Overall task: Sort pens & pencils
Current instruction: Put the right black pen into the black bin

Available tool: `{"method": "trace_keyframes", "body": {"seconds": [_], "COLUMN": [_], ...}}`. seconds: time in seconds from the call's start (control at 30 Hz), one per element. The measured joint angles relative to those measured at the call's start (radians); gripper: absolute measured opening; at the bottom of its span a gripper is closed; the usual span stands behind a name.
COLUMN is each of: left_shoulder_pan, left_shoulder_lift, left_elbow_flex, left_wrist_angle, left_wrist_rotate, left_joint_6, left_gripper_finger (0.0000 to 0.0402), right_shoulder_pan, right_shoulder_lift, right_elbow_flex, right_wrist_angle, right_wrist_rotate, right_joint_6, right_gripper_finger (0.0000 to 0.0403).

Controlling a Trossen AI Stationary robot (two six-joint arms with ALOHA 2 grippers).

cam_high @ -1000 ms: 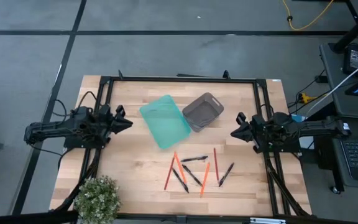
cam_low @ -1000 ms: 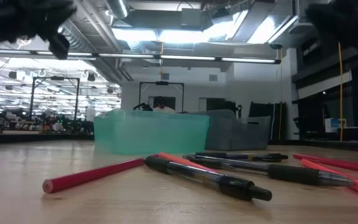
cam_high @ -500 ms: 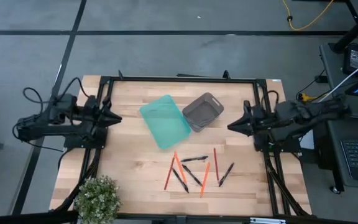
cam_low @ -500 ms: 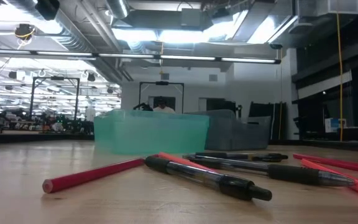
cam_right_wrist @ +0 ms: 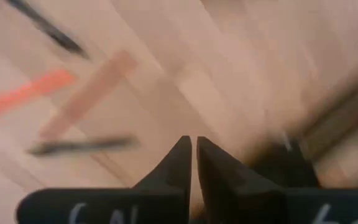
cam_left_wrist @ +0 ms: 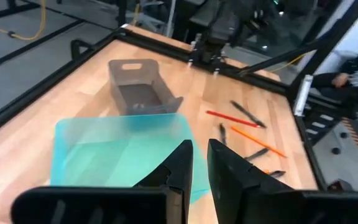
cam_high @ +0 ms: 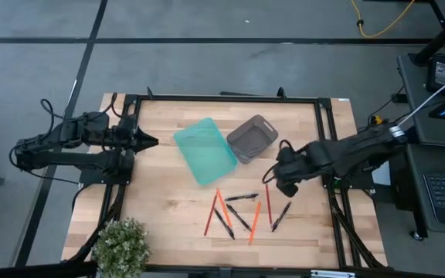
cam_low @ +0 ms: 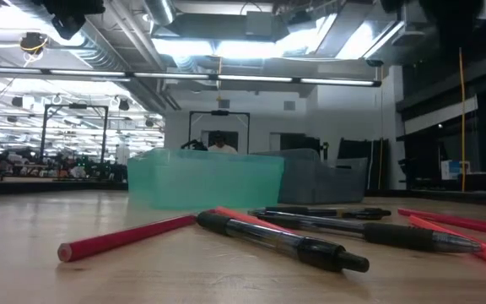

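Overhead, the left gripper (cam_high: 151, 141) hangs at the counter's (cam_high: 161, 193) left edge, just left of the teal bin (cam_high: 205, 150), its fingers (cam_left_wrist: 180, 163) nearly together and holding nothing. Right of the teal bin sits the grey bin (cam_high: 252, 138), the two touching at a corner. Below the teal bin, the pencils (cam_high: 255, 222) and pens (cam_high: 241, 197) lie scattered and mixed on the bare wood. Right of that bin, the right gripper (cam_high: 270, 176) hovers over the upper end of one pencil, fingers (cam_right_wrist: 178, 162) almost closed, empty.
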Motion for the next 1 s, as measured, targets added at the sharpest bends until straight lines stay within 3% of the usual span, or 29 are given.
{"method": "trace_keyframes", "body": {"seconds": [0.2, 0.53, 0.73, 0.9, 1.0], "left_shoulder_pan": [0.0, 0.0, 0.0, 0.0, 0.0], "left_shoulder_lift": [0.004, 0.004, 0.004, 0.004, 0.004], "left_elbow_flex": [0.001, 0.001, 0.001, 0.001, 0.001], "left_wrist_angle": [-0.01, -0.013, -0.014, -0.013, -0.013], "left_wrist_rotate": [-0.005, -0.005, -0.004, -0.001, 0.009], "left_joint_6": [0.0, 0.016, 0.023, 0.022, 0.015], "left_gripper_finger": [0.0043, 0.0043, 0.0043, 0.0043, 0.0043], "right_shoulder_pan": [0.026, 0.08, 0.066, 0.074, 0.088], "right_shoulder_lift": [0.111, 0.204, 0.259, 0.293, 0.304], "right_elbow_flex": [-0.024, -0.025, -0.026, -0.026, -0.026], "right_wrist_angle": [0.121, 0.257, 0.312, 0.459, 0.408], "right_wrist_rotate": [-0.22, -0.226, -0.222, -0.216, -0.202], "right_joint_6": [0.037, 0.007, -0.174, -0.538, -0.686], "right_gripper_finger": [0.0029, 0.0029, 0.0029, 0.0029, 0.0029]}}
